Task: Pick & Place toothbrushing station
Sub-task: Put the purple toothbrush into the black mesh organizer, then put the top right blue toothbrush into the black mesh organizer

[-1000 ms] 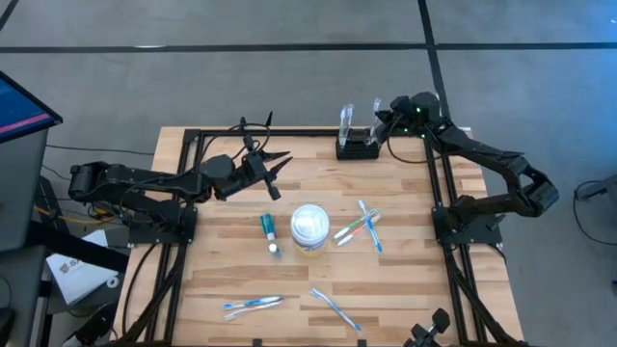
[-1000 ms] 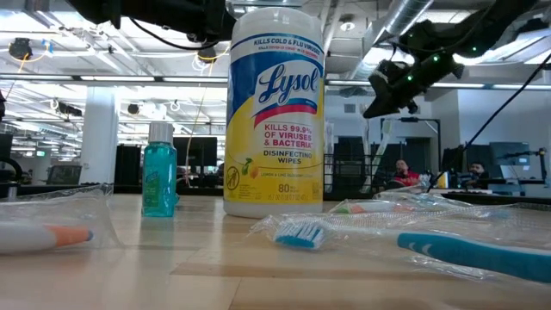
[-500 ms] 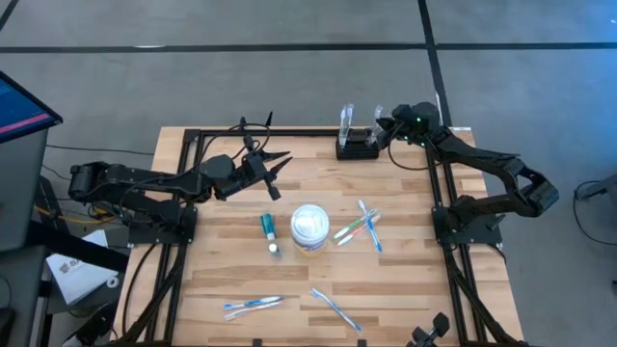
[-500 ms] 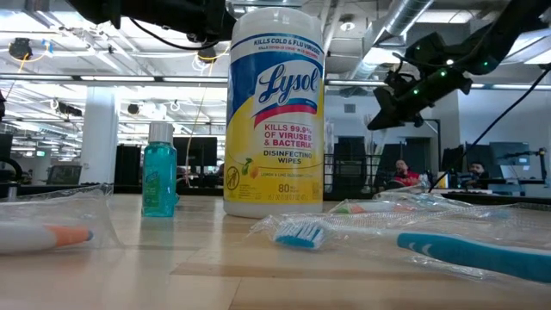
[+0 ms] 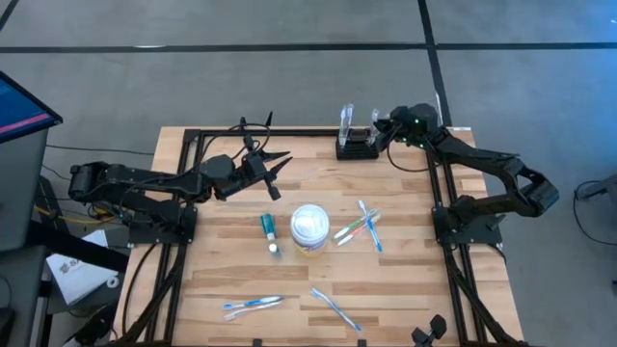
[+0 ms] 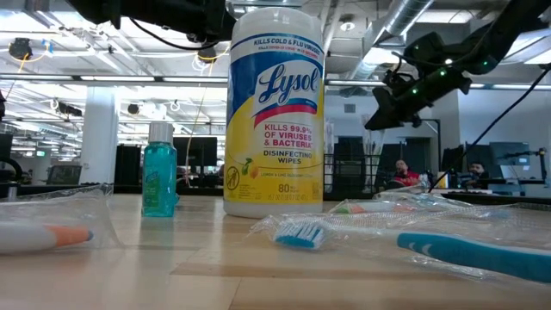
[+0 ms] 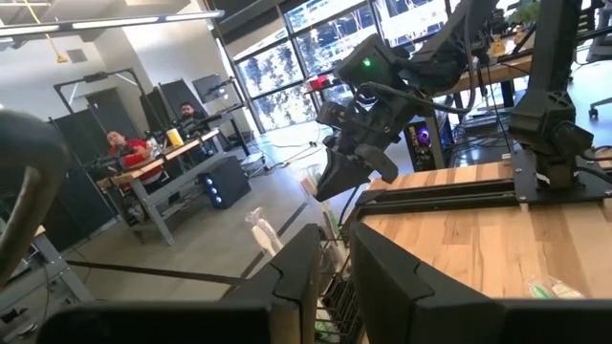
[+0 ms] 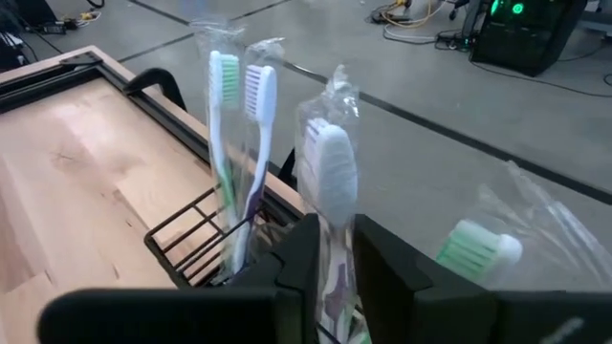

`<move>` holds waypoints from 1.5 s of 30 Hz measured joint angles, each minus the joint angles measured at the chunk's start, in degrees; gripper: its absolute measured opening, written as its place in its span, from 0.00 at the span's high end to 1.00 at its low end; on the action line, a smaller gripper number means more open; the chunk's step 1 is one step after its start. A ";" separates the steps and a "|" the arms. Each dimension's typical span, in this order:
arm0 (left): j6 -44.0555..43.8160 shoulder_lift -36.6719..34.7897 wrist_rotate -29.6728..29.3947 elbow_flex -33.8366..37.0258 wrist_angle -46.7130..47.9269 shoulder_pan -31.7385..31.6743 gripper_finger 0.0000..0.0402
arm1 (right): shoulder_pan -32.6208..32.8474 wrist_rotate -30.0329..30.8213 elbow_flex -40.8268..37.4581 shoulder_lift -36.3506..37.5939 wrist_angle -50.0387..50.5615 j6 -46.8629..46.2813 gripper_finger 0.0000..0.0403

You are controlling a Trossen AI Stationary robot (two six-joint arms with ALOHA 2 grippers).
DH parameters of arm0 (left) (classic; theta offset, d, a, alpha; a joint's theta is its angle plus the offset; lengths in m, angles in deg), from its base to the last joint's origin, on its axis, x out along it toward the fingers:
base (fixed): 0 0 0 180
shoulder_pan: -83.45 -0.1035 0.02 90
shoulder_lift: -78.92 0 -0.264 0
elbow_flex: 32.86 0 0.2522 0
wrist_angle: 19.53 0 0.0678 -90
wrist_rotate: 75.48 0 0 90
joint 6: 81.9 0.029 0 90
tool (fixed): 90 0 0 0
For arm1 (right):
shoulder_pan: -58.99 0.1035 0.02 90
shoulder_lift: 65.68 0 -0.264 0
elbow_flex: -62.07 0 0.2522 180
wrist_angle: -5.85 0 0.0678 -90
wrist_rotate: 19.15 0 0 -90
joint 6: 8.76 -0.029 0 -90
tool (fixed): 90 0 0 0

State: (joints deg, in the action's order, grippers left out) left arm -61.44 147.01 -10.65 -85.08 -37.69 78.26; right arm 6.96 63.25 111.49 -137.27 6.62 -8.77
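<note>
At the table's left side, my left arm reaches high over the wooden table (image 5: 222, 255). My left gripper (image 5: 281, 175) hovers well above the boards, pointing toward the middle. Its own wrist view shows the jaws a narrow gap apart, nothing between them.

Centre: teal mouthwash bottle (image 5: 269, 231) standing upright. Just beside it, to its right, stands the Lysol wipes tub (image 5: 309, 228), upright, lid on. Near the front edge lie a wrapped toothbrush (image 5: 253, 304) and, to its right, another one (image 5: 333, 306), apart from each other. Right of the tub, several wrapped toothbrushes (image 5: 359, 227) lie crossed in a loose pile.

Far edge, right of centre: the toothbrushing station (image 5: 358, 148), a black wire rack, sits on the table against the back frame rail, upright. Two bagged brushes (image 8: 235, 143) stand in it, heads up.

Right: my right arm reaches in from the table's right side. My right gripper (image 5: 379, 132) is at the rack's right end, above the table. A wrapped white-headed toothbrush (image 8: 331, 174) stands upright, lined up with the slot of my jaws. Whether I clamp it or merely flank it, I cannot tell.
</note>
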 joint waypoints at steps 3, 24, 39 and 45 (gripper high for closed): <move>0.00 -0.02 0.00 0.00 0.00 0.00 0.86 | -0.16 -0.02 0.00 0.02 0.48 -0.02 0.83; 0.00 0.00 -0.02 0.00 0.02 -0.02 0.86 | 0.91 0.03 0.00 6.25 0.86 0.02 0.64; -1.46 -0.01 -0.02 0.00 0.02 -0.01 0.86 | 12.09 0.02 0.00 16.80 14.75 -0.22 0.70; -1.46 0.00 -0.02 0.00 0.02 -0.02 0.86 | 19.53 -0.02 0.02 16.94 22.09 -4.77 0.70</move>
State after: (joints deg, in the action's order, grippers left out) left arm -62.90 147.01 -10.67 -85.08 -37.67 78.24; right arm 26.49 63.23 111.51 -120.34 28.71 -13.54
